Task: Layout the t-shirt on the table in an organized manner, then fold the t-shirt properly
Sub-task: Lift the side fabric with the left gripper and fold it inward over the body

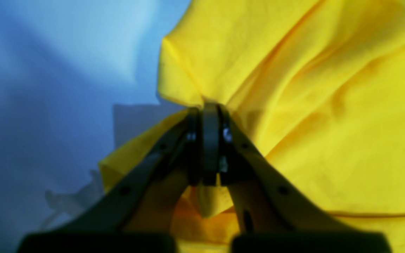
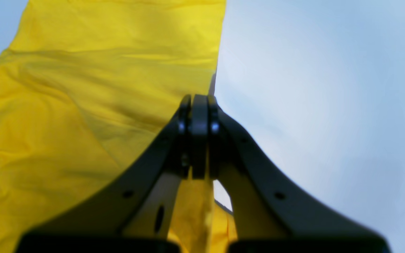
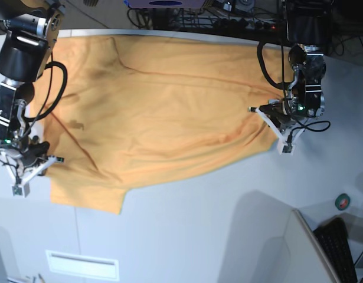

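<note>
Taking the t-shirt (image 3: 157, 112) as the landmark and reading the base view from its left side across: at the shirt's left edge, near the lower corner, the right gripper (image 3: 29, 154) sits low over the desk (image 3: 228, 224), its arm coming down from the top left corner. In the right wrist view that gripper (image 2: 199, 102) has its jaws pressed together on the very border of the yellow cloth (image 2: 83, 105), a strip of fabric hanging down between the gripper's two arms, with bare pale desk (image 2: 329, 88) to the cloth's right. The shirt itself lies spread wide across the upper half of the desk, mostly flat but with long shallow creases running across it and a darker smudge or fold toward its left part; its lower left portion drops down into a squared flap that ends nearer the front of the desk than the rest of the hem. At the shirt's right edge the left gripper (image 3: 275, 115) meets the cloth, its arm coming from the top right. The left wrist view shows this gripper (image 1: 209, 109) clamped on a bunched fold of the shirt (image 1: 311, 123), the fabric puckering out from the closed tips, desk (image 1: 47, 88) showing to the cloth's left. Well right of the shirt, at the desk's edge, lie a small round green and red object (image 3: 343, 201) and a dark keyboard (image 3: 340, 247).
</note>
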Motion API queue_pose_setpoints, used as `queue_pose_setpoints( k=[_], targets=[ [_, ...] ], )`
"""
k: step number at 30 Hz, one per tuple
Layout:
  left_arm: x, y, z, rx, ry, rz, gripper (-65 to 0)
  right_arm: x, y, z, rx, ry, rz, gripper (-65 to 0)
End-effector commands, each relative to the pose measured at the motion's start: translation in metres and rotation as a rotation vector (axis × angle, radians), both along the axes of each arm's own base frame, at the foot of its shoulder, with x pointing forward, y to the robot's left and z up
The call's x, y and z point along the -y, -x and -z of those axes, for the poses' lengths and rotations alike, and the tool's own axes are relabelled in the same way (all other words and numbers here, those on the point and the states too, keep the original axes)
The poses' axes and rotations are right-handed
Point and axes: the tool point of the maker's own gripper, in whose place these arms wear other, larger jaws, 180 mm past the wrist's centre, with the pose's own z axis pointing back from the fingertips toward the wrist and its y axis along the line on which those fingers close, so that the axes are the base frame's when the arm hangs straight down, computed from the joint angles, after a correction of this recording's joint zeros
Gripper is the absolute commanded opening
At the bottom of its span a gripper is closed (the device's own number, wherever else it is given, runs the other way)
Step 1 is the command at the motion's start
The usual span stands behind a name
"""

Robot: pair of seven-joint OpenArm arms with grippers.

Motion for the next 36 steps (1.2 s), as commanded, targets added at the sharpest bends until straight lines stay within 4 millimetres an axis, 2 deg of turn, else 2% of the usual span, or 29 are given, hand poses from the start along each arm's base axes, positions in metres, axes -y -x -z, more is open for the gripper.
queue_pose_setpoints(
  k=[1, 4, 7, 12, 14, 17, 19, 22, 24, 27, 30, 33, 36],
  targets=[
    [-0.003, 0.002, -0.006, 0.007, -0.015, 0.013, -65.0, 0.008, -0.016, -0.020, 0.068, 0.014, 0.005, -65.0],
    [0.005, -0.003, -0.025, 0.070, -0.022, 0.040, -65.0, 0.007, -0.016, -0.020, 0.068, 0.013, 0.005, -65.0],
    [0.013, -0.013, -0.053, 0.155, -0.031, 0.071, -65.0, 0.006, -0.016, -0.020, 0.068, 0.011, 0.005, -65.0],
    [0.029, -0.021, -0.078, 0.230, -0.033, 0.121, -65.0, 0.006, -0.016, -0.020, 0.068, 0.010, 0.004, -65.0],
    [0.044, -0.015, -0.073, 0.210, -0.055, 0.189, -65.0, 0.006, -0.016, -0.020, 0.068, 0.010, 0.004, -65.0],
    [0.058, -0.009, -0.065, 0.184, -0.173, 0.300, -65.0, 0.006, -0.016, -0.020, 0.068, 0.010, 0.004, -65.0],
    [0.068, 0.003, -0.056, 0.155, -0.261, 0.392, -65.0, 0.006, -0.016, -0.020, 0.068, 0.010, 0.004, -65.0],
    [0.089, 0.008, -0.058, 0.169, -0.347, 0.481, -65.0, 0.006, -0.016, -0.020, 0.068, 0.010, 0.004, -65.0],
    [0.093, 0.016, -0.057, 0.164, -0.402, 0.526, -65.0, 0.006, -0.016, -0.020, 0.068, 0.010, 0.004, -65.0],
    [0.112, 0.024, -0.052, 0.159, -0.453, 0.613, -65.0, 0.006, -0.016, -0.020, 0.068, 0.010, 0.004, -65.0],
    [0.126, 0.037, -0.037, 0.124, -0.480, 0.695, -65.0, 0.006, -0.016, -0.020, 0.070, 0.010, 0.005, -65.0],
    [0.132, 0.046, -0.027, 0.095, -0.491, 0.738, -65.0, 0.006, -0.016, -0.020, 0.070, 0.010, 0.005, -65.0],
    [0.133, 0.047, -0.026, 0.091, -0.490, 0.742, -65.0, 0.006, -0.016, -0.020, 0.070, 0.010, 0.005, -65.0]
  ],
)
